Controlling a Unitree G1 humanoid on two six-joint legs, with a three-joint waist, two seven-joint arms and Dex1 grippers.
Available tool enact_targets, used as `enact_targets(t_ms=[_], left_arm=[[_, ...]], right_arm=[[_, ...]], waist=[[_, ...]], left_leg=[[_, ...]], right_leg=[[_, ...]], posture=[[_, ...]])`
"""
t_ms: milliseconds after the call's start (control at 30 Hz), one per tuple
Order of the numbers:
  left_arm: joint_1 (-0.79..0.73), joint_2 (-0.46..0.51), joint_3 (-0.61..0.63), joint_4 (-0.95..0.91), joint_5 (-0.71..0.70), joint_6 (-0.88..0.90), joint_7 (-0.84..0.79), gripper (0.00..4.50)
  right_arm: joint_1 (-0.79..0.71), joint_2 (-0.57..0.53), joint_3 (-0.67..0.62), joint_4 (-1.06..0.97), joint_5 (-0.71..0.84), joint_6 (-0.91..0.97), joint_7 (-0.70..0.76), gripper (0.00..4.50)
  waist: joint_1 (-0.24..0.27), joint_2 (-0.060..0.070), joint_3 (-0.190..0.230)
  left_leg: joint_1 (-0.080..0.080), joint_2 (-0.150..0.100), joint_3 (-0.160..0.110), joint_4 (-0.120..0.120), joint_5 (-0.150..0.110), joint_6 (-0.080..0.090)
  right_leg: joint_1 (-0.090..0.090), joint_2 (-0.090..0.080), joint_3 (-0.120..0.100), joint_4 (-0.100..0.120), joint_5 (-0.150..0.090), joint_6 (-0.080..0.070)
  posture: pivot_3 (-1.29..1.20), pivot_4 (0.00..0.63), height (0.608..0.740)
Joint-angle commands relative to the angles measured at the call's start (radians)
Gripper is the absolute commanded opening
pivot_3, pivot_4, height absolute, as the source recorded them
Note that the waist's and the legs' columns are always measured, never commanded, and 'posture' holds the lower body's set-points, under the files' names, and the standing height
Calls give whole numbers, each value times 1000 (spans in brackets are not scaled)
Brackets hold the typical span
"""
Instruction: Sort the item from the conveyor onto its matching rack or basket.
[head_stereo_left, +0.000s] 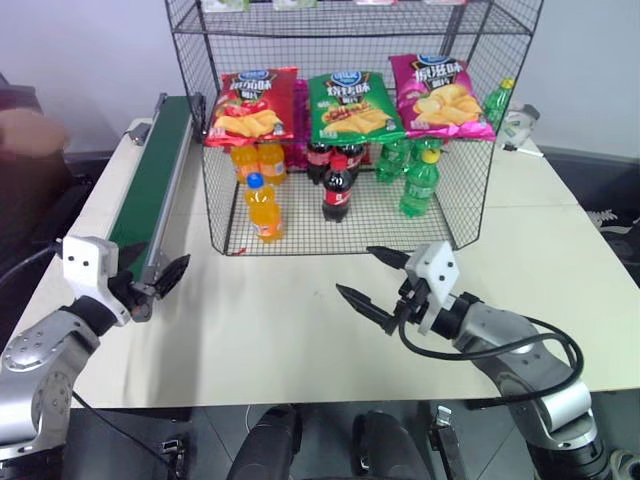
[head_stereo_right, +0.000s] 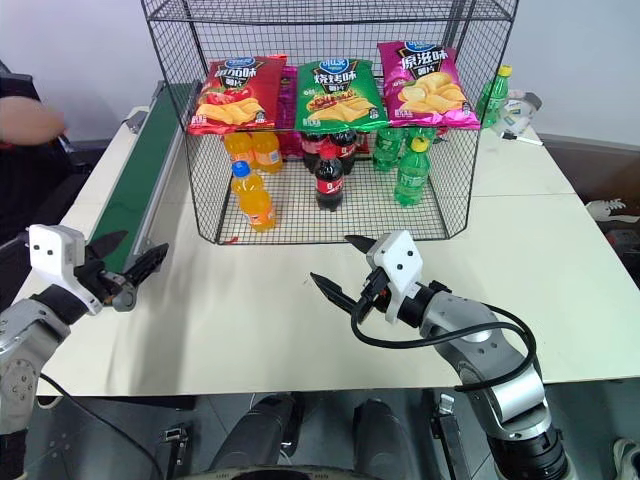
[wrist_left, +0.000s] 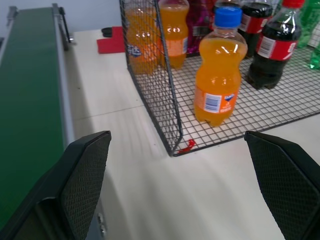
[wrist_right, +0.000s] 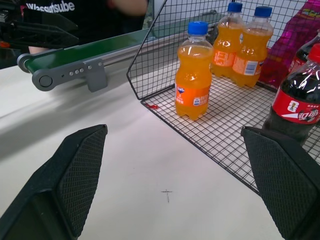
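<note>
The item, a small orange soda bottle (head_stereo_left: 264, 208) with a blue cap, stands upright on the front left of the bottom shelf of the black wire rack (head_stereo_left: 218, 190). The dark green conveyor (head_stereo_left: 160, 165) runs along the table's left side. My left gripper (head_stereo_left: 155, 275) hovers open and holds nothing, at the conveyor's near end. My right gripper (head_stereo_left: 355, 270) is open with nothing in it, over the table in front of the rack and pointing toward the bottle. In the right wrist view the orange bottle (wrist_right: 192, 75) stands just inside the rack's open front corner.
Two more orange bottles (head_stereo_left: 258, 160), cola bottles (head_stereo_left: 338, 185) and green bottles (head_stereo_left: 420, 180) stand on the same shelf. Chip bags (head_stereo_left: 350, 105) lie on the tier above. A person (head_stereo_left: 25, 135) is at the far left beside the conveyor. A white device (head_stereo_left: 520, 125) sits at the back right.
</note>
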Motion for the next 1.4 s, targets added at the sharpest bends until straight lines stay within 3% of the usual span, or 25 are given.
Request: enact_targets(t_ms=[33, 1000, 1400], left_arm=[[-7, -4, 25, -5, 22, -38, 16, 4474], [-32, -38, 6, -8, 46, -36, 57, 4474], [-20, -54, 10, -17, 43, -35, 57, 4474]], right_arm=[[-2, 25, 4, -49, 20, -5, -18, 4500], [0, 26, 9, 11, -35, -99, 20, 4500], [20, -12, -26, -16, 16, -15, 14, 4500]], waist=[[0, 0, 0], [0, 0, 0], [0, 0, 0]], left_leg=[[0, 0, 0, 0, 0, 0], [0, 0, 0, 0, 1, 2], [0, 0, 0, 0, 1, 2]], right_leg=[[0, 0, 0, 0, 0, 0], [0, 0, 0, 0, 0, 0], [0, 0, 0, 0, 0, 0]], posture=[[0, 150, 740], [0, 150, 740], [0, 150, 740]])
